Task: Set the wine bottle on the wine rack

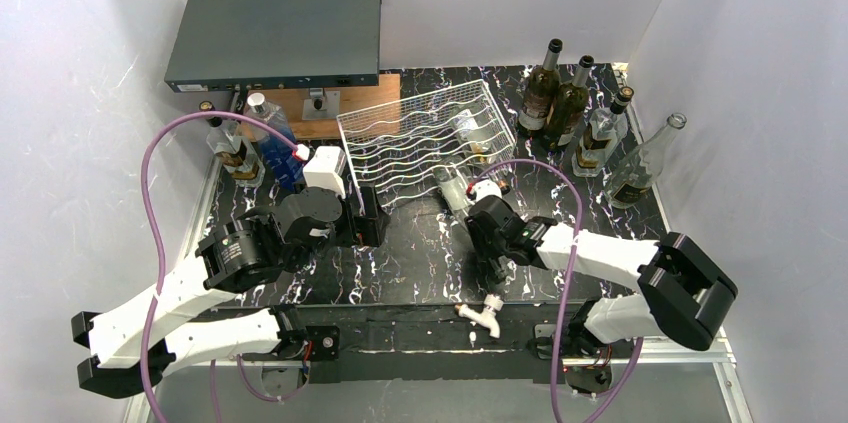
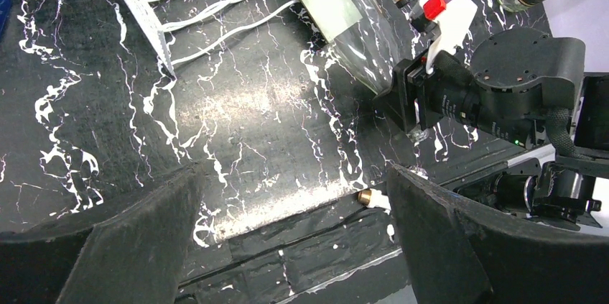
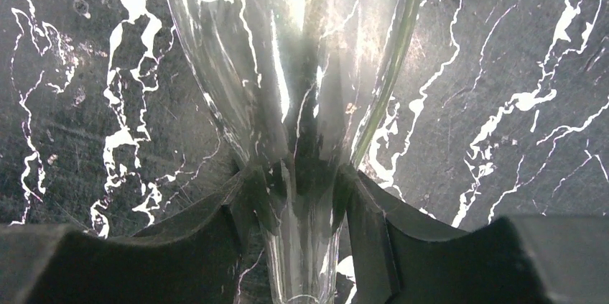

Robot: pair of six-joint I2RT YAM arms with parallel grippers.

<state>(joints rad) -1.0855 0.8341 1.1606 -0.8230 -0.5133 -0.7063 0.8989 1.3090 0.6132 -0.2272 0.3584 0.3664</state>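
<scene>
Top and wrist views of 2 arms at a black, white-veined table (image 1: 420,268). A clear glass wine bottle (image 1: 455,188) with a pale label is seen lying on its side with its base end in the near right part of the white wire wine rack (image 1: 425,138), its neck directed towards the arm bases; it is partway into a slot of the rack. Whether its body rests on the table cannot be told. The neck is held by the right pincer (image 3: 301,203), whose 2 dark fingers (image 3: 215,236) are pressed against the glass on either side. The left pincer (image 2: 291,174) is held wide apart above bare table near the rack's near left corner, with nothing between its fingers. A dark grey flat metal box (image 1: 275,33) is set at the back left, behind the rack. A row of 4 upright bottles (image 1: 570,113) is placed at the back right, and a blue bottle (image 1: 280,148) stands left of the rack.
</scene>
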